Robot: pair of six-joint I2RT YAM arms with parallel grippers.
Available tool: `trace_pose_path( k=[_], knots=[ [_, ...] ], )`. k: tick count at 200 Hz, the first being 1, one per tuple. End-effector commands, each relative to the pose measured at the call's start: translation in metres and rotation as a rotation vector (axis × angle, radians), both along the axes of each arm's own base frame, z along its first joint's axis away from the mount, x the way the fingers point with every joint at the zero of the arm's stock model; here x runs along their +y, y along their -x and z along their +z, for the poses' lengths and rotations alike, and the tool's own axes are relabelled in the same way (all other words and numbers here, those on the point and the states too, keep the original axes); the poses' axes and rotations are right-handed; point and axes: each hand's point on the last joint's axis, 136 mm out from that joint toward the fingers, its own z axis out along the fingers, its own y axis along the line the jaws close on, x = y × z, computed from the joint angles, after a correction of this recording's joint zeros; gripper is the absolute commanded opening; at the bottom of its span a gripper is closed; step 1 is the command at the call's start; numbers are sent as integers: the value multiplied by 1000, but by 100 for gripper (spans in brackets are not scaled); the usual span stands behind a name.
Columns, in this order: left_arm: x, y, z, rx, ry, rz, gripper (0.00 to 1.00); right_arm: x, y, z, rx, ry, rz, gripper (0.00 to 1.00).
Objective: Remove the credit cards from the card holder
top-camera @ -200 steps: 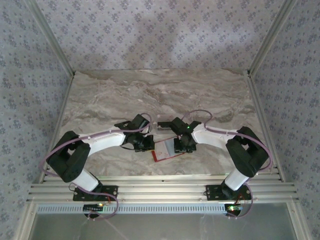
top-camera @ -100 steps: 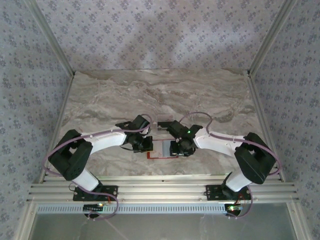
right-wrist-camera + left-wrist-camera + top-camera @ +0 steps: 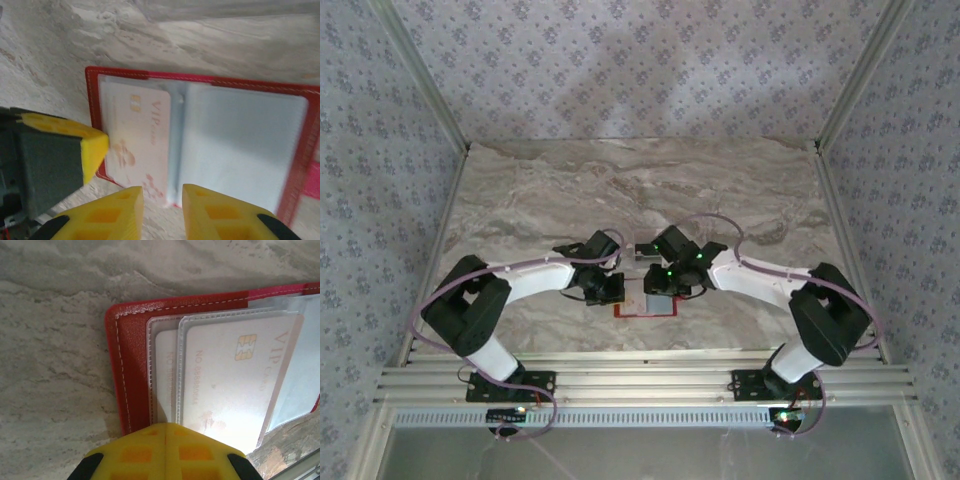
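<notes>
The card holder (image 3: 631,311) lies open on the marble table between my two grippers, red with clear sleeves (image 3: 131,365) (image 3: 200,75). A pale credit card (image 3: 225,385) with a gold chip sits in the top left-hand sleeve, and a second card (image 3: 165,370) sits in the sleeve beneath. The chip card (image 3: 140,135) also shows in the right wrist view. My left gripper (image 3: 608,290) (image 3: 165,426) is shut, its tip resting on the holder's left edge. My right gripper (image 3: 662,290) (image 3: 162,197) is open raised above the holder by the fold, with nothing between its fingers.
A clear plastic tray (image 3: 645,248) lies just beyond the holder. The left gripper's yellow fingers (image 3: 92,147) touch the holder's left side in the right wrist view. An aluminium rail (image 3: 640,372) runs along the table's near edge. Patterned walls close in three sides.
My right gripper has swung left over the card holder and its jaws have narrowed. The holder has shifted from tilted to square with the table edge. The left gripper stayed put.
</notes>
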Motion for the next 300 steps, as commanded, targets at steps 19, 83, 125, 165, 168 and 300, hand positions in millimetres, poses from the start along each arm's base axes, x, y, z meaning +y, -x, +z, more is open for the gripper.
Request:
trace_pose_path(
  k=[19, 83, 125, 165, 168, 300],
  knots=[
    [12, 5, -13, 19, -44, 0, 7, 29, -7, -8, 47, -110, 31, 25],
    [12, 4, -10, 19, -45, 1, 7, 29, -6, -23, 71, -95, 32, 23],
    [11, 1, -1, 1, -37, 4, 7, 19, -6, -30, 61, -27, 25, 26],
    [6, -6, 18, -37, -8, 14, 8, 23, -6, -17, 37, -66, 32, 32],
    [5, -7, 20, -42, -4, 14, 8, 23, -7, -15, 33, -70, 31, 32],
    [-11, -10, 3, 10, 33, -8, 8, 25, -5, -18, 45, -102, 15, 34]
  ],
)
